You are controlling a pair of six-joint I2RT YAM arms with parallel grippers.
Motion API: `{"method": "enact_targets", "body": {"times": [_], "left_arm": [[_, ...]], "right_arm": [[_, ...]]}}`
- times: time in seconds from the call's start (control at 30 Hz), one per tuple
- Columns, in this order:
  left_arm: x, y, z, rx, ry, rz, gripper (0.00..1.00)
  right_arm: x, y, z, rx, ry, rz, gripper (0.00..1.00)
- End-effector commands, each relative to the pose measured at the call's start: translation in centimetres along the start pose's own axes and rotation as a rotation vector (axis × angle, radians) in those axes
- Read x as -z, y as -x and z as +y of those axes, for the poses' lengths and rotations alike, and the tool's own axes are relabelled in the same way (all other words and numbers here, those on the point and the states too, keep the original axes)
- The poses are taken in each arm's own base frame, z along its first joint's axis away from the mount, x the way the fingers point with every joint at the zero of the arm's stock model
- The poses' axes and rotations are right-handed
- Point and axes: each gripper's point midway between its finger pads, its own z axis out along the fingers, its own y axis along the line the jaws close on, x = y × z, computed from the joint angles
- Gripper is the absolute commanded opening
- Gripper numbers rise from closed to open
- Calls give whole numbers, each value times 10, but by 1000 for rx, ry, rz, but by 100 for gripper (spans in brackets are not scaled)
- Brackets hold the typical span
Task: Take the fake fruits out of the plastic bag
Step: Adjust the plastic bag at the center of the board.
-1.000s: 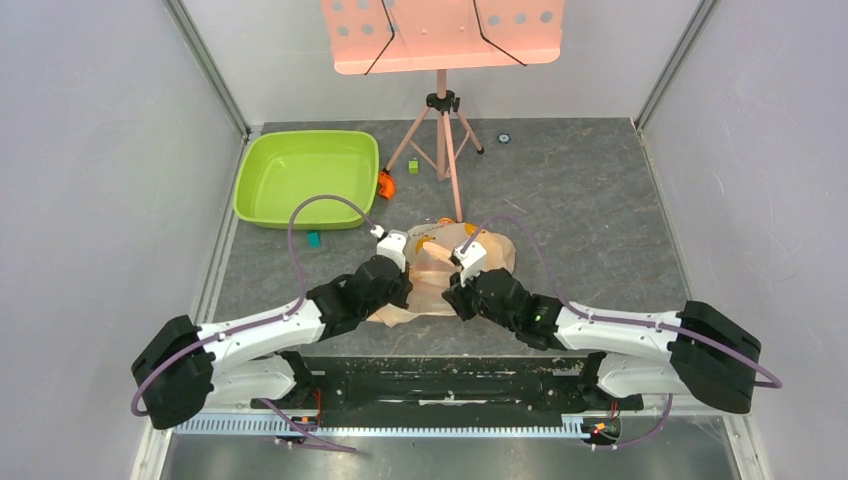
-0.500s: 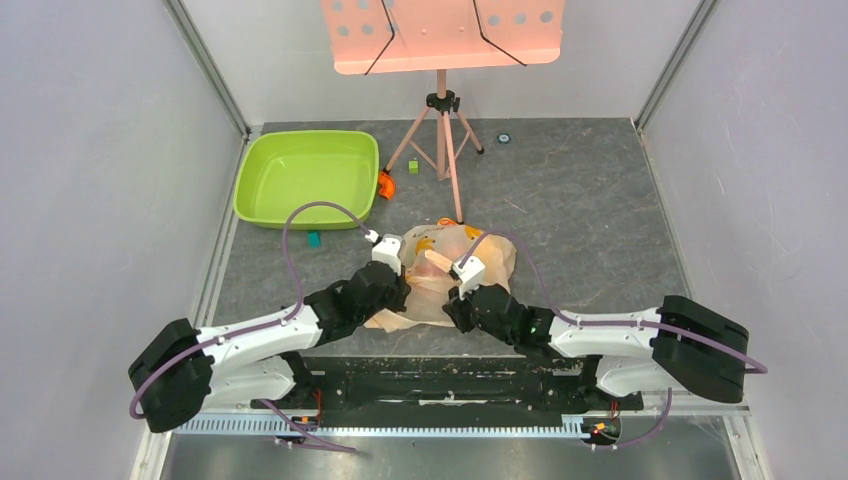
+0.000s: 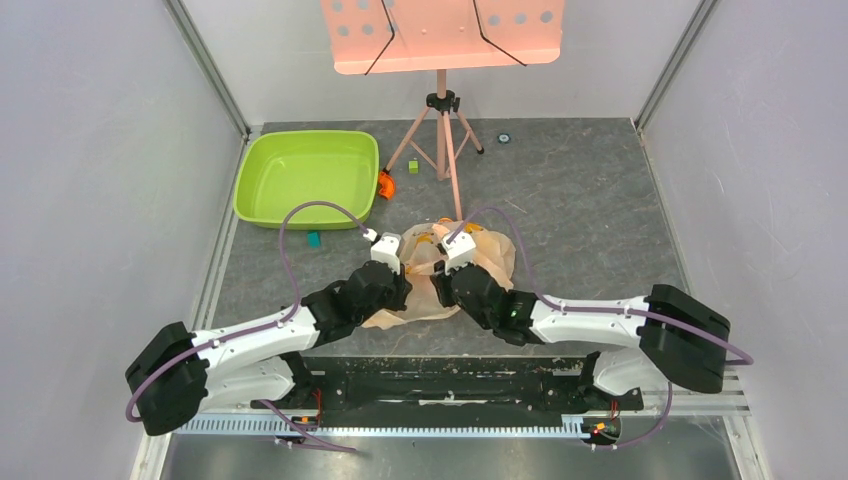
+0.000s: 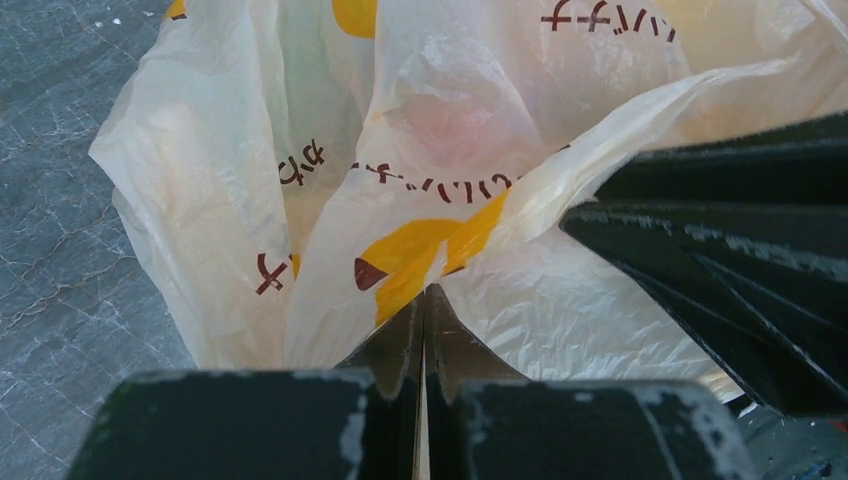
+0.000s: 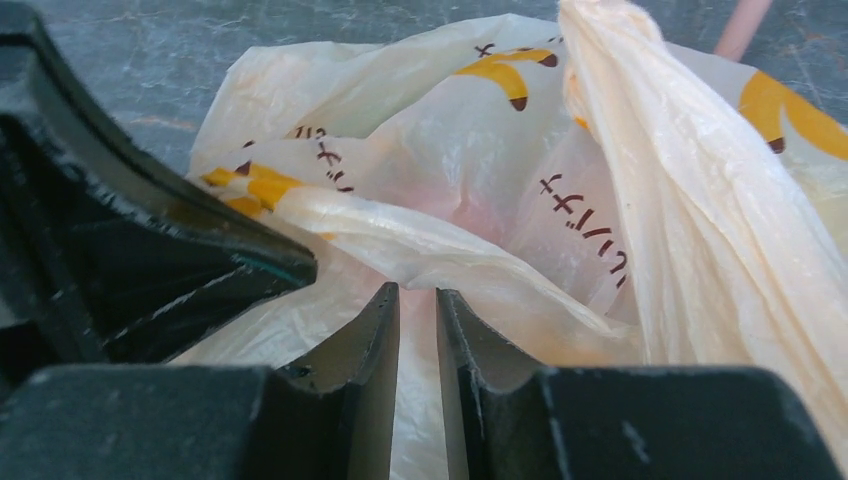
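Observation:
The plastic bag [image 3: 492,256] lies crumpled at the table's middle, beige with yellow and dark red print. My left gripper [image 3: 408,272] is shut on a fold of its film [image 4: 424,300]. My right gripper [image 3: 438,268] stands close beside it; its jaws [image 5: 417,295] are a narrow gap apart, with the tips against a band of the bag [image 5: 400,235]. Each wrist view shows the other gripper's black finger: the right one [image 4: 720,220] and the left one [image 5: 120,240]. The fake fruits are hidden inside the bag; only a faint pinkish tint [image 4: 450,130] shows through.
A lime green tub [image 3: 305,178] stands at the back left. A pink tripod stand [image 3: 442,140] rises just behind the bag. Small blocks lie near it: orange [image 3: 386,185], green [image 3: 413,166], teal [image 3: 314,239]. Side walls enclose the table.
My right gripper drew back towards me, then moved forward and left, closer to the left gripper. The bag's top has bunched up between them. The left gripper has barely moved.

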Motion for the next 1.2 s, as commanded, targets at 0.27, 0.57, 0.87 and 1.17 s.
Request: {"method": "enact_targets", "body": {"times": [0.27,0.57,0.87,1.17], "left_arm": [[-1,28,-11,29,-9,-78,2],[-1,36,-17,24,-24,-90,2],[6,97,-68,41,-158,-149,2],[-15,60,-76,45,-184,-36,2]], "right_arm": [[-36,39,-36,-47,-141,-38,28],[-52,42,-34,-14,-88,-13,30],[-33,37,-18,-55,37,-13,11],[-13,29,-30,-77,7,15,0]]}}
